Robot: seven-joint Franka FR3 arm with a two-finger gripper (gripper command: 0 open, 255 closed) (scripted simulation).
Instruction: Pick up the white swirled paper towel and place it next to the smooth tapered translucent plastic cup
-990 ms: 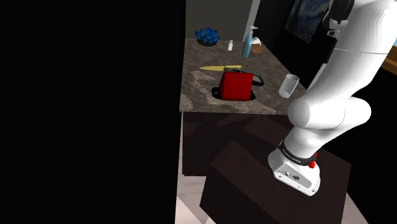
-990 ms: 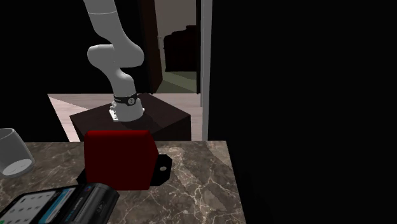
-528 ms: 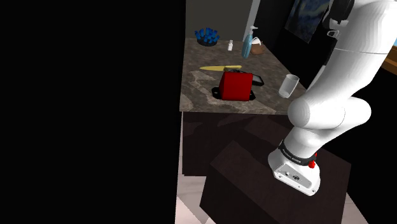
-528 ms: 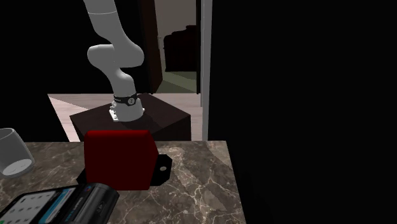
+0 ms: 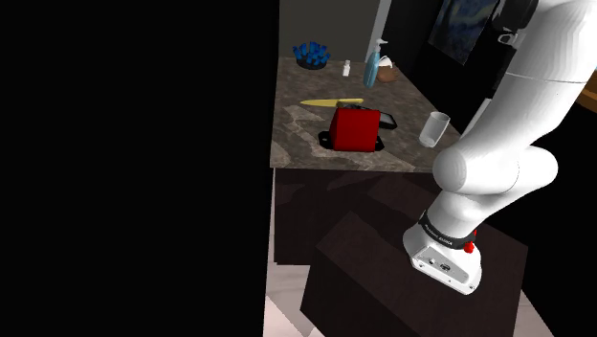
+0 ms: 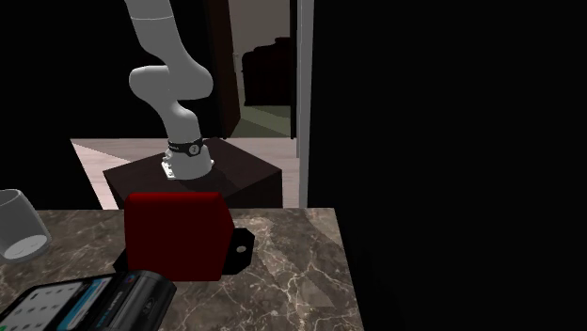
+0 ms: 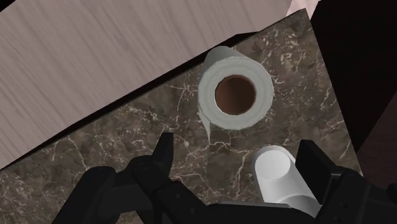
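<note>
The white paper towel roll (image 7: 235,95) stands upright on the dark marble counter (image 7: 83,168), its brown core facing the camera, close to the counter's edge. The pale translucent cup (image 7: 278,173) stands right beside it, a small gap apart. My gripper (image 7: 238,149) hangs open above both, touching neither; the cup sits under the gap, close to one finger (image 7: 316,164), and the roll lies just beyond the fingertips. The cup (image 5: 435,128) is at the counter's near right in the shoulder view, and the cup (image 6: 19,226) is at the second exterior view's left edge.
A red box-shaped appliance (image 5: 356,128) on a black base sits mid-counter, with a yellow knife (image 5: 333,101) behind it and a blue bowl (image 5: 310,54) at the back. A dark keypad device (image 6: 89,301) lies near the red appliance (image 6: 177,233). Pale wood floor (image 7: 95,51) lies past the counter's edge.
The fingers have opened from shut. At the top of the shoulder view the arm's upper part has shifted slightly. The things on the counter have not moved.
</note>
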